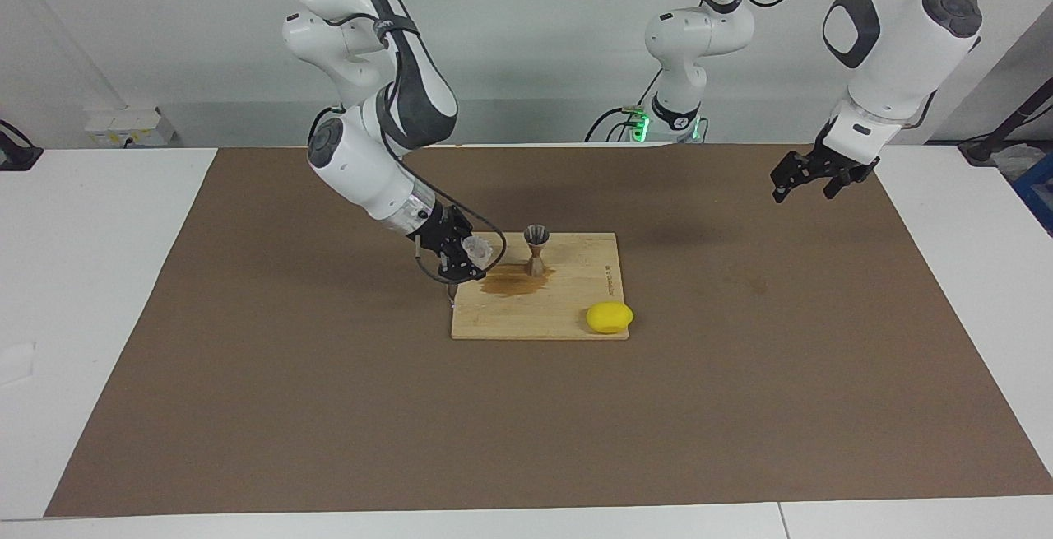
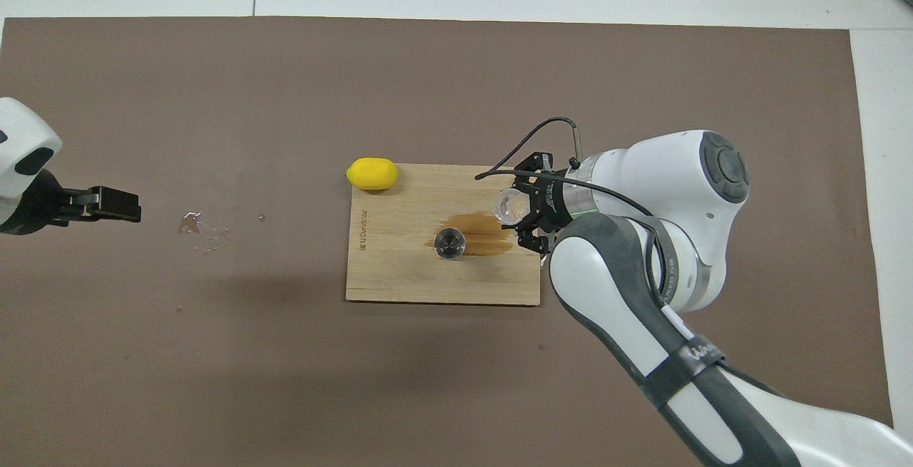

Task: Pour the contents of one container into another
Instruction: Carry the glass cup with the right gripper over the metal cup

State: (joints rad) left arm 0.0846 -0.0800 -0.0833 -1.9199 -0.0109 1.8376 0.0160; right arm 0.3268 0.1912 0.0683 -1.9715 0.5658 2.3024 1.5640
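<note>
**White table, brown mat, plain wall**

A white table (image 1: 99, 292) carries a large brown mat (image 1: 329, 407) covering most of its top. At twelve o'clock in the facing view stands a pale grey wall (image 1: 526, 37). A white socket box (image 1: 130, 126) sits at ten o'clock. Light is even and soft.
</note>
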